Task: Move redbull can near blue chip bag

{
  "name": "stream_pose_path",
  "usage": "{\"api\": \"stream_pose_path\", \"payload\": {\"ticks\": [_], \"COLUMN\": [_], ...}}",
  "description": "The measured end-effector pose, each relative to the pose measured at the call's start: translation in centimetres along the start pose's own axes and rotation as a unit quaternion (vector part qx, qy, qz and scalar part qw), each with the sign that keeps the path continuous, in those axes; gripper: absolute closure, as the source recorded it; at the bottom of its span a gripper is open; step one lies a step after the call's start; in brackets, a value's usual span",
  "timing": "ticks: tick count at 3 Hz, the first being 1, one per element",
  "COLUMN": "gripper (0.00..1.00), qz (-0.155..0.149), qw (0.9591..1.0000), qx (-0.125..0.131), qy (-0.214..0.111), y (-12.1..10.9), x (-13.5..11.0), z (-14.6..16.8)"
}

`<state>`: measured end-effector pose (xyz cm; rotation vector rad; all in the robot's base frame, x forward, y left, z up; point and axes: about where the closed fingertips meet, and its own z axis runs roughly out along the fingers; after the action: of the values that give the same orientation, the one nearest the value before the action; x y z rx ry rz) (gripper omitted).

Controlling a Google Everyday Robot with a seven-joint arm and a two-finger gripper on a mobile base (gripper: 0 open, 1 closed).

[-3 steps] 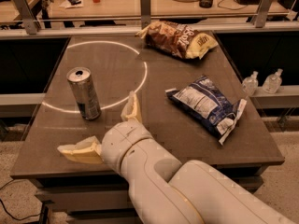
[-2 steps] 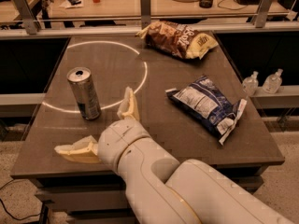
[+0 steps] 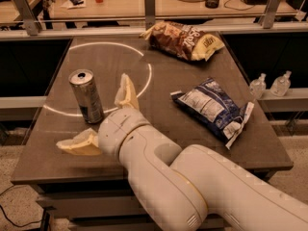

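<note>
Although the can stood upright with its side to the camera, no brand name could be read on it; only a silver body, darker panels low down and a pull-tab top showed. It stood at the left of the dark table, on the near arc of a pale ring marked on the surface.

The blue chip bag lay flat at the right of the table, well apart from the can. Its white panel carried print too fine to read. A brown and yellow bag lay at the far edge, and the pale lettering on it could not be made out either.

The claw hung low over the near left part of the table with its two cream fingers spread wide. One pointed away from the camera just right of the can, while the other reached out to the left in front of it. The can's base sat in the gap between them, and whether either finger touched it could not be told.

The thick white arm hid much of the table's front edge and was cut off at the bottom and right of the view. Two small clear bottles stood on a ledge beyond the table's right side, their labels unreadable.
</note>
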<state>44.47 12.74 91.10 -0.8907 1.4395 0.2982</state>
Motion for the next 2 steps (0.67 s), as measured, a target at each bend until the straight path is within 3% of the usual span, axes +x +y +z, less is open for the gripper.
{"api": "stream_pose_path", "payload": {"ticks": [2], "gripper": [0.0], "qz": [-0.057], "qw": [0.9973], "qx": [-0.041], "qy": [-0.023], "y": [0.8], "x": [0.4], "z": [2.8]}}
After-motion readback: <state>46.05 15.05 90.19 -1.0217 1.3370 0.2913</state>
